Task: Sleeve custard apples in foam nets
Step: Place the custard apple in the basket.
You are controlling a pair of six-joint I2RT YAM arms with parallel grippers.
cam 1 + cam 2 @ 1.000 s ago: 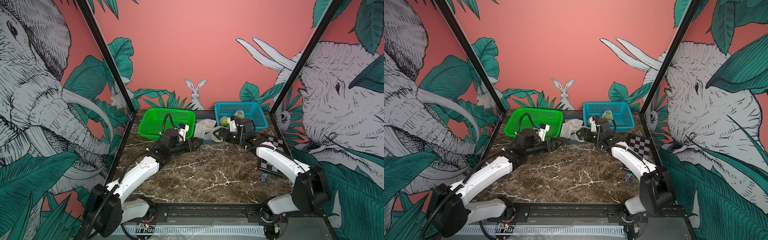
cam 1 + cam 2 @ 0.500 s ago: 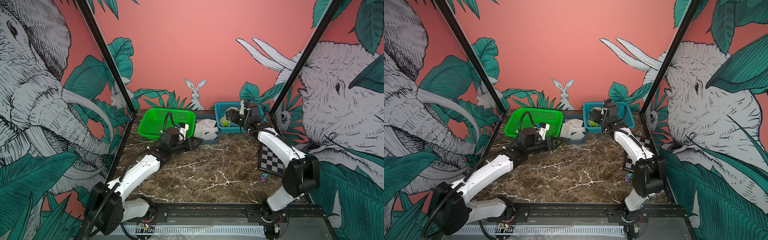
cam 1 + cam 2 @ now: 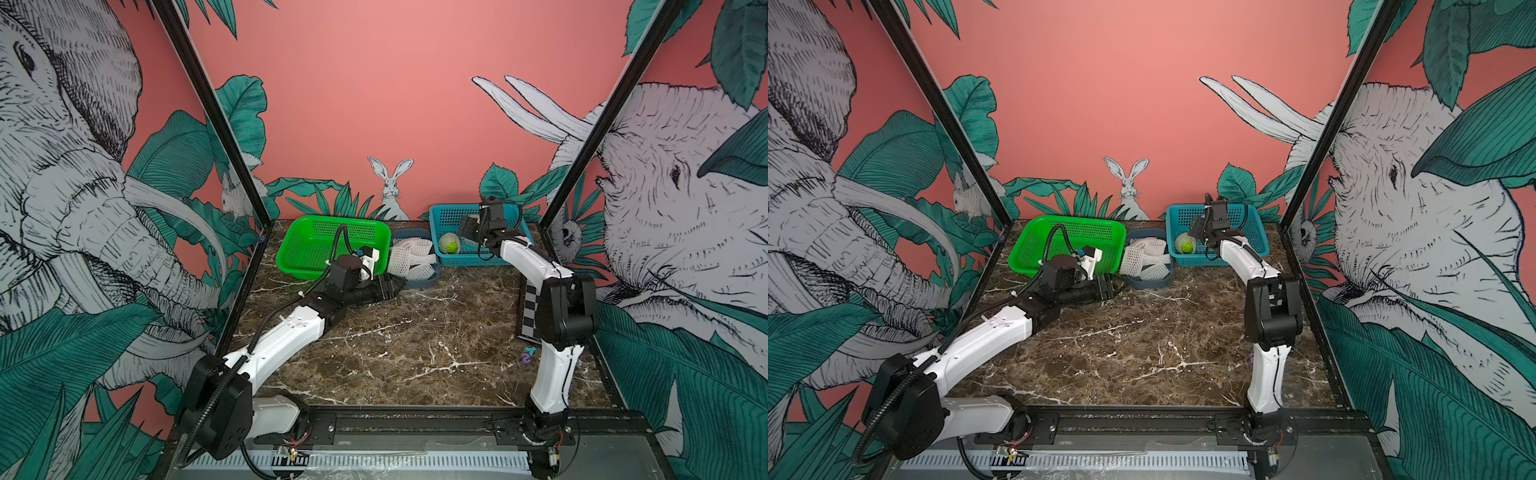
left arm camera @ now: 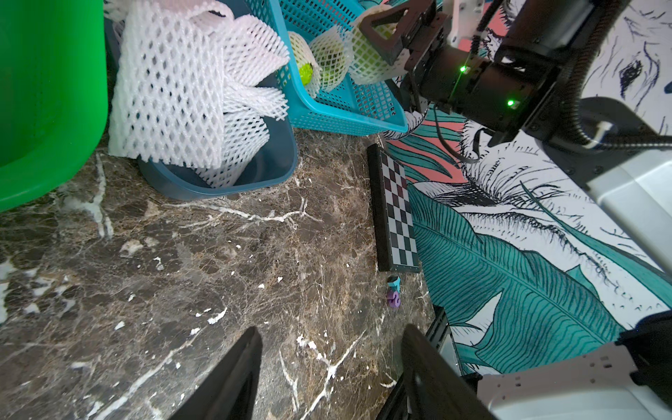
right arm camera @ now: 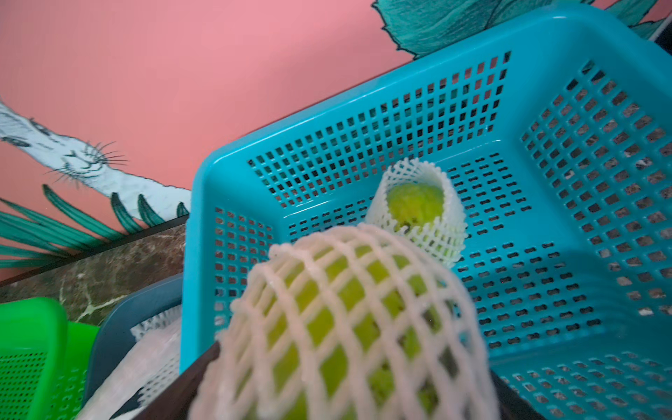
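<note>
My right gripper [image 3: 467,229] hangs over the blue basket [image 3: 446,212], shut on a custard apple [image 5: 345,320] that sits inside a white foam net. The left wrist view shows that netted fruit [image 4: 367,47] between the right fingers [image 4: 385,25]. Another custard apple [image 3: 450,243] in its net lies in the basket, green showing at the open end [image 5: 416,203]. Loose foam nets [image 3: 411,259] are piled in a grey-blue tub [image 4: 254,174]. My left gripper [image 4: 332,334] is open and empty, low over the marble beside that tub [image 3: 419,282].
A green basket [image 3: 316,245] stands left of the tub, behind my left wrist. A checkerboard plate [image 3: 528,307] lies along the right edge, with a small purple piece [image 3: 527,357] in front of it. Picture walls close in both sides and the back.
My right arm has swung from beside the tub back and right, over the blue basket, with the netted custard apple in its grip. The left arm has hardly moved.
</note>
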